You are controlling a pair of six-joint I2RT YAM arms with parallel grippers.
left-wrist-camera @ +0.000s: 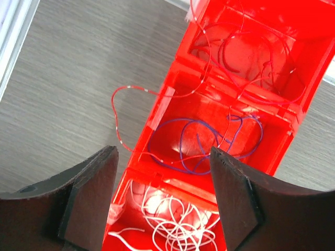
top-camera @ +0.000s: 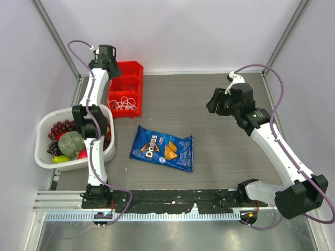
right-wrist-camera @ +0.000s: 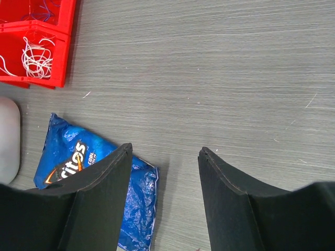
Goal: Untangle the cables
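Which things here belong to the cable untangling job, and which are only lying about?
Belonging to the job:
- red cables
- bluish cable
- white cables
- red divided bin that holds them, with one red loop hanging out

Lying about:
- Doritos bag
- white tub of fruit, with grapes

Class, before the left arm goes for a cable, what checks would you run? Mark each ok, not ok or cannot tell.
1. Left gripper open, empty, over the red bin: ok.
2. Red cord inside bin: not ok, it loops out onto the table.
3. White cables, bluish cables in separate compartments: ok.
4. Right gripper open, clear of the bin: ok.
5. Knots within the bundles: cannot tell.
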